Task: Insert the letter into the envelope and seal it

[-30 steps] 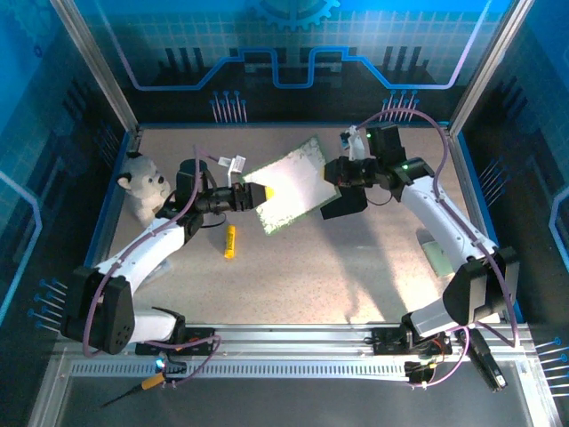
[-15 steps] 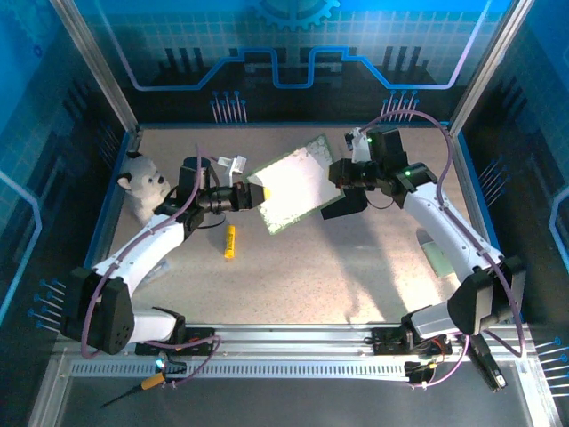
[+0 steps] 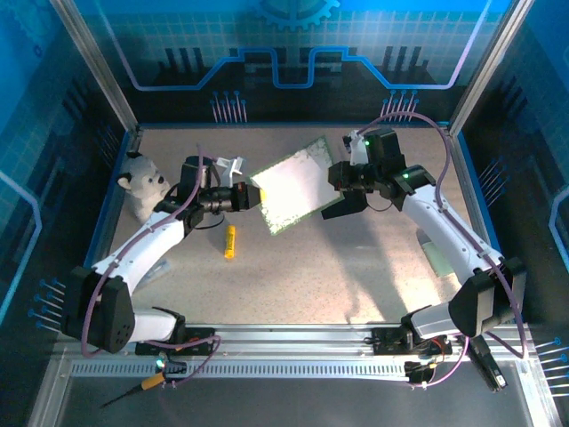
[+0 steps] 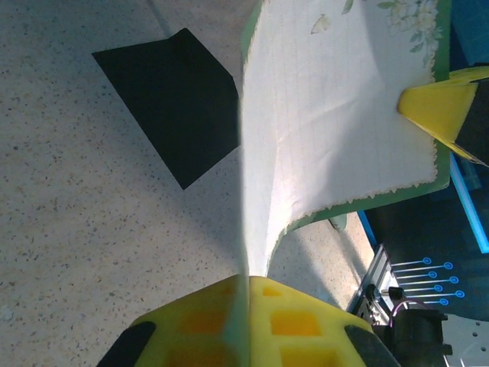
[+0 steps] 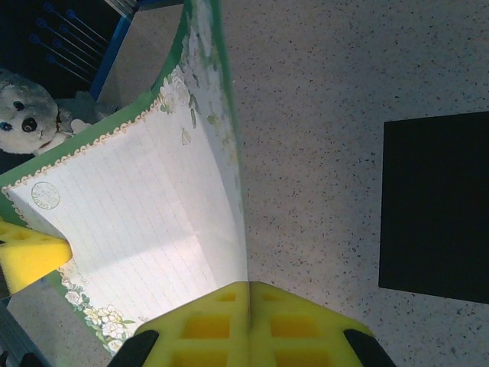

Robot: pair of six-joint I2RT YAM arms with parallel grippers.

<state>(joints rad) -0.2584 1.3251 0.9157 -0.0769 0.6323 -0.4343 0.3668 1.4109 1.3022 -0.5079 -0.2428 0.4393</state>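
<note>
The letter (image 3: 293, 189), a white lined sheet with a green flowered border, hangs above the table between both grippers. My left gripper (image 3: 256, 197) is shut on its left edge, and the sheet (image 4: 336, 130) runs out from between the yellow pads (image 4: 246, 279). My right gripper (image 3: 337, 181) is shut on the opposite edge, with the paper (image 5: 145, 206) curving away from its pads (image 5: 247, 284). The black envelope (image 3: 345, 206) lies flat on the table under the right gripper; the wrist views show the envelope (image 4: 172, 103) (image 5: 435, 206) beside the sheet.
A small yellow stick (image 3: 229, 241) lies on the table below the left arm. A white toy dog (image 3: 142, 187) sits at the left wall. A pale green flat piece (image 3: 437, 253) lies near the right arm. Blue walls enclose the table.
The left gripper's jaws have closed onto the letter's left edge. The right gripper, still shut on the other edge, has shifted slightly with the sheet.
</note>
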